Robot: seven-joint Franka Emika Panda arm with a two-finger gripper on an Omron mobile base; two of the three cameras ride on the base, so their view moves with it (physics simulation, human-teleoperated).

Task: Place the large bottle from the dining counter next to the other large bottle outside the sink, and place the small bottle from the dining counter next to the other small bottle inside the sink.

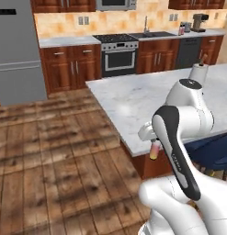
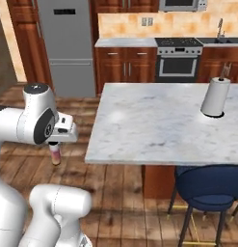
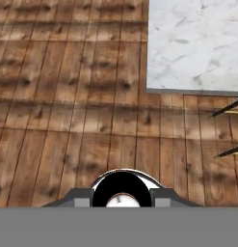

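One bottle (image 1: 154,150) hangs upright below the gripper (image 1: 153,143), low and right of centre in the left base view, the jaws clamped on its top and its long axis vertical. It hangs over the floor (image 1: 55,160), just off the near corner of the desk (image 1: 133,98). Its size class is small. Judged goal: the sink (image 1: 154,34), upper right, well apart, beyond the desk.
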